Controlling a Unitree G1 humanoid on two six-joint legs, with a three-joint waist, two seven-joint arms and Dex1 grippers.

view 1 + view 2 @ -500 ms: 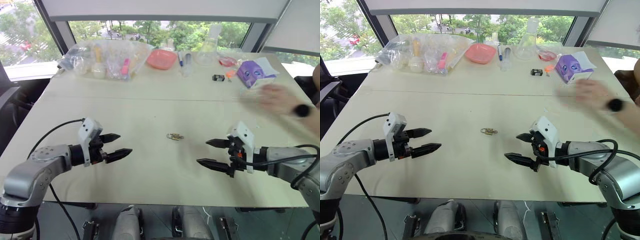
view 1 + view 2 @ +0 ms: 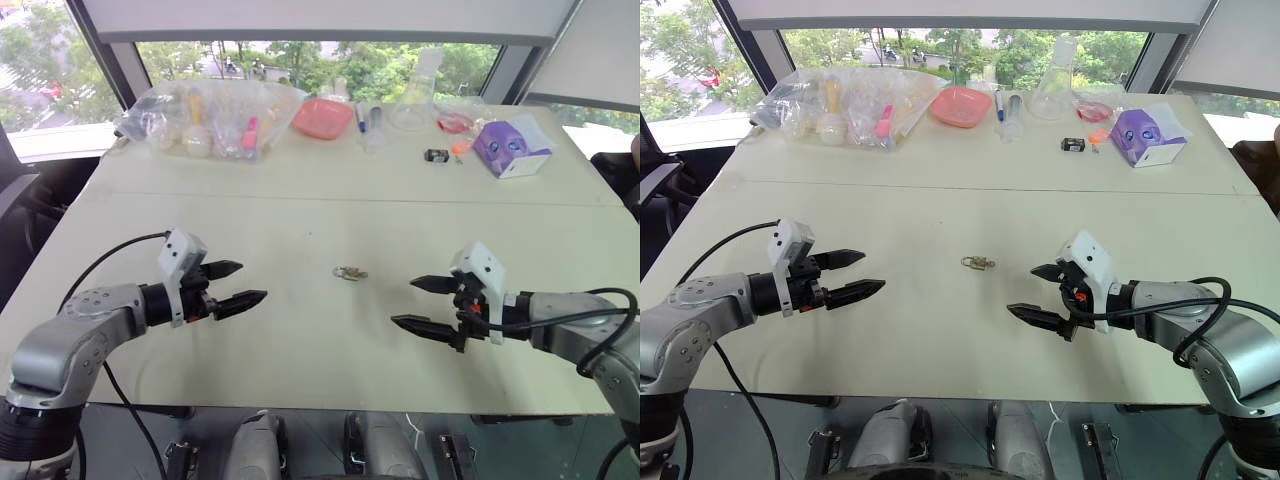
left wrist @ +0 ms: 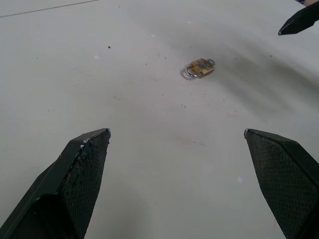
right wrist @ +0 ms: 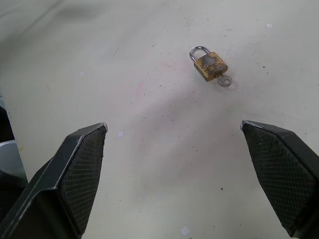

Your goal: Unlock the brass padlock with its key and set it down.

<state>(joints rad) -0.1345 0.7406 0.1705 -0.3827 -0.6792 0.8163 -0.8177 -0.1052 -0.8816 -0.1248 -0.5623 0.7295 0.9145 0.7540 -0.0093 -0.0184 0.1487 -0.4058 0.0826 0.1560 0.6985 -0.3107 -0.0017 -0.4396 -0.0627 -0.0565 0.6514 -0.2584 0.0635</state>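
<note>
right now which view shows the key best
The right wrist view: the key sticks out of the bottom of the brass padlock, its round bow plain against the table. The left wrist view shows the padlock small, the key barely a ring behind it. In the eye views the key is only a tiny glint beside the padlock.

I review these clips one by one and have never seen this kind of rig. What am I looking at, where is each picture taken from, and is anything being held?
It is a two-armed humanoid robot at a table. The two wide pictures come from its head camera; the two close-ups come from cameras on its wrists, looking between the black fingers. The left pincer and right pincer are both open and hold nothing. Between them the brass padlock lies flat on the table, with the key sticking out of its base. Along the far edge sit clear bags, a pink dish and a purple box.
</note>
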